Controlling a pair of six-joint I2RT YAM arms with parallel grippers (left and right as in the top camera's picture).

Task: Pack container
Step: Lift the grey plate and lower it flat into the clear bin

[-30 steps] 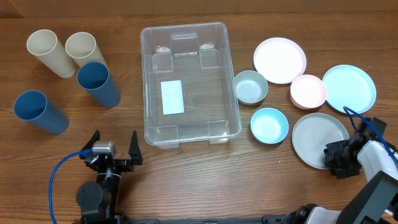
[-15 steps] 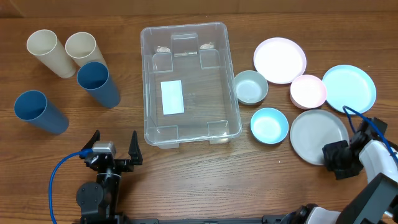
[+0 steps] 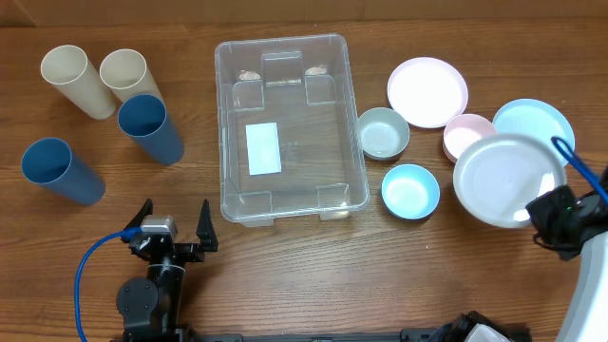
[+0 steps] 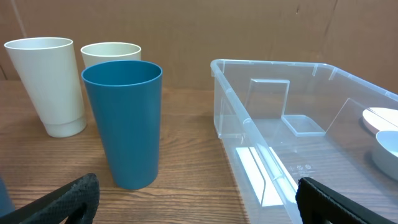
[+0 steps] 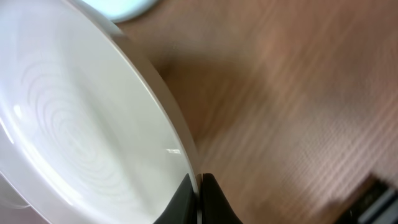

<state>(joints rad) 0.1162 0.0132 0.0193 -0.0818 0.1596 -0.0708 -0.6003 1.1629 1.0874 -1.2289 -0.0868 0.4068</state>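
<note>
The container [image 3: 313, 142] is a large clear bin at the middle of the table, with only a white label [image 3: 263, 148] on its bottom; the left wrist view shows its left side. My right gripper [image 3: 540, 211] is shut on the near rim of a pale grey plate [image 3: 499, 176], held tilted above the table at the right. In the right wrist view the jaws [image 5: 199, 186] pinch the plate's edge [image 5: 74, 124]. My left gripper [image 3: 175, 211] stands open near the front left edge, its fingers [image 4: 62, 199] wide apart and holding nothing.
Two cream cups [image 3: 76, 81] [image 3: 128, 71] and two blue cups [image 3: 150, 128] [image 3: 62, 171] stand at the left. Right of the container are a grey-green bowl [image 3: 383, 133], a blue bowl [image 3: 410, 190], a pink bowl [image 3: 464, 133], a pink plate [image 3: 427, 90] and a light blue plate [image 3: 537, 119].
My right gripper closed on the grey plate's rim and lifted it off the table; the plate now hangs tilted, partly covering the pink bowl and light blue plate. The left arm stayed still.
</note>
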